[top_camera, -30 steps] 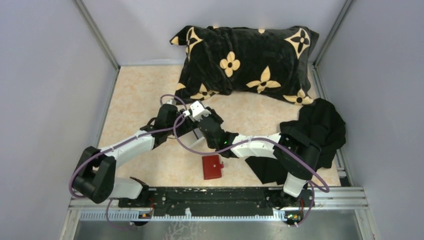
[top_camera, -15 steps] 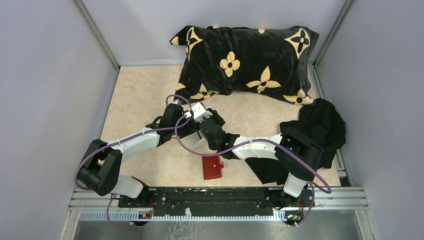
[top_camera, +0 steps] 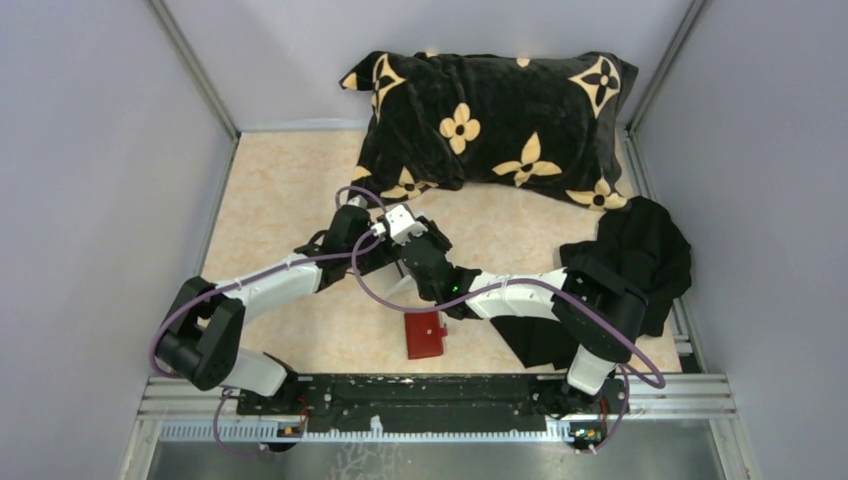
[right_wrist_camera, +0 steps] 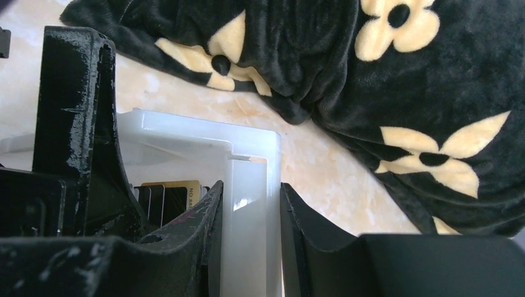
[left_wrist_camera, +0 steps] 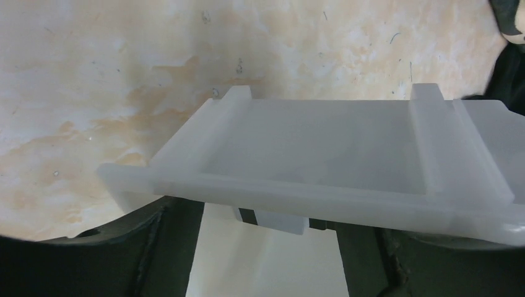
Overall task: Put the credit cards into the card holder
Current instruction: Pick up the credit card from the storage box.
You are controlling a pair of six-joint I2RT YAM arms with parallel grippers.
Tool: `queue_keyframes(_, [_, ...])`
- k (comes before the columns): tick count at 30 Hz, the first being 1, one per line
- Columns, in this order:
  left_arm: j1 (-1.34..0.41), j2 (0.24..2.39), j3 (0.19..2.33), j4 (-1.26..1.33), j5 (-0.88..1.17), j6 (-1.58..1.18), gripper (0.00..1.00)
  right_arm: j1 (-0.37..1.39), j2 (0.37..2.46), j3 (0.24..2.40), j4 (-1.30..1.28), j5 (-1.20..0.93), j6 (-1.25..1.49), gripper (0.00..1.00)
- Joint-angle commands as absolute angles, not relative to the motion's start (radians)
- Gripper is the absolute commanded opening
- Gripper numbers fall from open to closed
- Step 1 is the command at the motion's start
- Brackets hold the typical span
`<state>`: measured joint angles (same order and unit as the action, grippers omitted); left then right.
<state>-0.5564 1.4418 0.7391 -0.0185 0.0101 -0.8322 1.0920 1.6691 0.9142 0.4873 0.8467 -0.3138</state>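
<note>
**Left gripper closes in on the tray of cards**

In the last second the left gripper had moved toward 3 o'clock, up against the white tray. Its fingers stood spread wide, clasping nothing that its wrist view showed. The right gripper was clenched on the tray's wall. The credit cards, some black and one gold, stood inside the tray. The card holder lay unmoved at 6 o'clock of the tray, apart from both grippers and apparently folded shut. By the look of it, the left gripper was readying to draw out a card, and none had reached the holder.

The table was beige and marbled. A flowered pillow lay at 12 o'clock and a black cloth at 3 o'clock. Grey walls closed in three sides.
</note>
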Motion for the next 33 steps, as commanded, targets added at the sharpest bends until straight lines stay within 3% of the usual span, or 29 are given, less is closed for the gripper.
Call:
queue_keyframes(1, [-0.555,1.468,0.756,0.077,-0.041,-0.875,0.8,1.175,1.59,0.929,0.557,0.713,-0.252,0.0])
queue_keyframes(12, [-0.614,1.514,0.728,0.118,-0.095,-0.914,0.65,1.175,1.552,0.957,0.467,0.704,-0.133,0.0])
queue_keyframes(23, [-0.659,1.558,0.715,0.028,-0.141,-0.884,0.59,1.175,1.51,0.967,0.462,0.712,-0.138,0.0])
queue_keyframes(25, [-0.66,1.564,0.713,0.028,-0.141,-0.881,0.52,1.175,1.511,0.966,0.463,0.716,-0.141,0.0])
queue_keyframes(29, [-0.661,1.549,0.714,0.02,-0.163,-0.877,0.23,1.175,1.516,0.958,0.471,0.729,-0.155,0.0])
queue_keyframes(33, [-0.66,1.53,0.734,-0.002,-0.185,-0.854,0.13,1.175,1.519,0.959,0.478,0.742,-0.169,0.0])
